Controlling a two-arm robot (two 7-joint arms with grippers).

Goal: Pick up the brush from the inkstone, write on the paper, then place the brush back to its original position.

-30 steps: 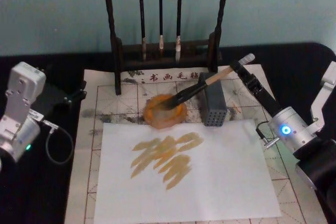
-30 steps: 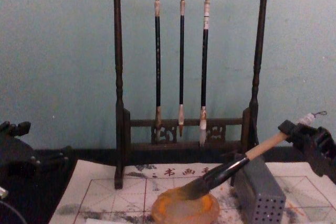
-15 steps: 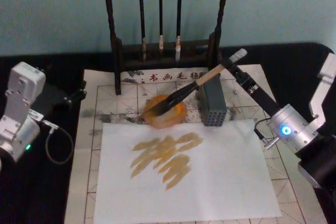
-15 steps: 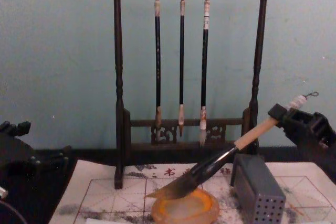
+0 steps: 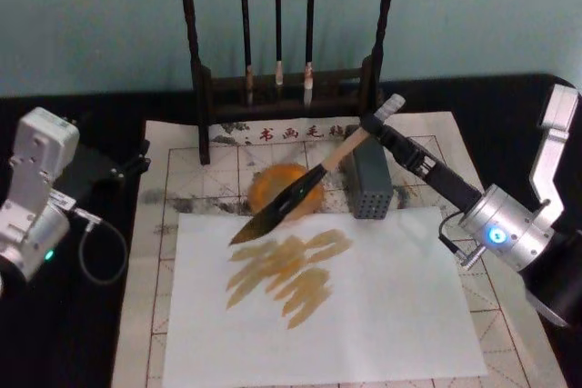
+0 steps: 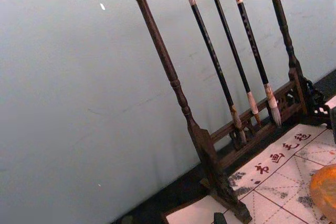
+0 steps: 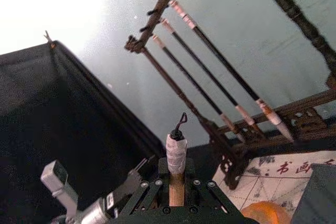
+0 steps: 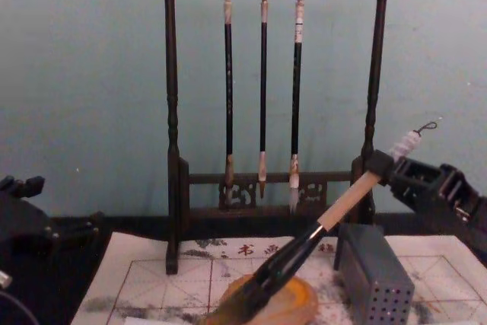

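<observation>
The paper (image 5: 150,270), gridded in red, covers the middle of the black table (image 5: 73,333), and a plain white sheet (image 5: 382,315) with ochre strokes lies on it. Behind stands the brush rack (image 5: 286,88) with three thin brushes. The left gripper (image 5: 114,168) rests idle beside the paper's left edge. The right gripper (image 5: 375,124) reaches in above the grey block (image 5: 367,184), its jaws clenched on the brush (image 5: 305,190) high on the wooden handle, so the white wrapped end pokes out behind them. The brush slants down across the inkstone (image 5: 268,184), and its bristle tip is over the white sheet's far left edge; contact cannot be judged.
</observation>
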